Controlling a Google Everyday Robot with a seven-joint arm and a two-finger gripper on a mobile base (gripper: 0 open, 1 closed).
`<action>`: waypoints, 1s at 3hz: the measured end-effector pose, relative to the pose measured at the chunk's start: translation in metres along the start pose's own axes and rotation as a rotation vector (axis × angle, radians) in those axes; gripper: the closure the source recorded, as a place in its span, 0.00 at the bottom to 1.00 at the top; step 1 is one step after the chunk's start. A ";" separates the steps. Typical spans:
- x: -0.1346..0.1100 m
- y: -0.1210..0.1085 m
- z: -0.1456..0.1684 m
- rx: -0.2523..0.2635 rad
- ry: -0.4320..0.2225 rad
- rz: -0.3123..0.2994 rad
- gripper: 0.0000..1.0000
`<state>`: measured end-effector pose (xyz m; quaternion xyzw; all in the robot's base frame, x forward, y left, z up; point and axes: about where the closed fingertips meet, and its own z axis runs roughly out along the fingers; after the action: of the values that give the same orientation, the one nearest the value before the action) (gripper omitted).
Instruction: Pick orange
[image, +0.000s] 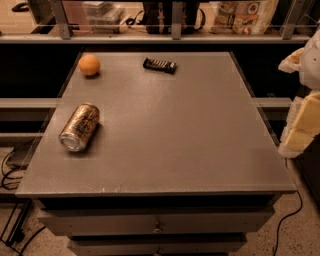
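Note:
The orange (89, 65) is a small round orange fruit resting at the far left corner of the grey table top (170, 130). My gripper (304, 117) shows as a pale, cream-coloured shape at the right edge of the camera view, beyond the table's right side. It is far from the orange and touches nothing on the table.
A gold-brown drink can (80, 127) lies on its side at the table's left, in front of the orange. A dark wrapped snack bar (160, 65) lies at the far middle. A shelf with railing and bags (245, 15) runs behind. Drawers (157, 225) sit below the front edge.

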<state>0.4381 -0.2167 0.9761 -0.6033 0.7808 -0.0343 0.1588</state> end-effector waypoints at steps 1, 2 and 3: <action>0.000 0.000 0.000 0.000 0.000 0.000 0.00; -0.006 -0.015 0.010 -0.006 -0.096 0.007 0.00; -0.023 -0.045 0.031 -0.007 -0.305 0.070 0.00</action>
<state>0.4943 -0.2031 0.9630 -0.5746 0.7681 0.0662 0.2745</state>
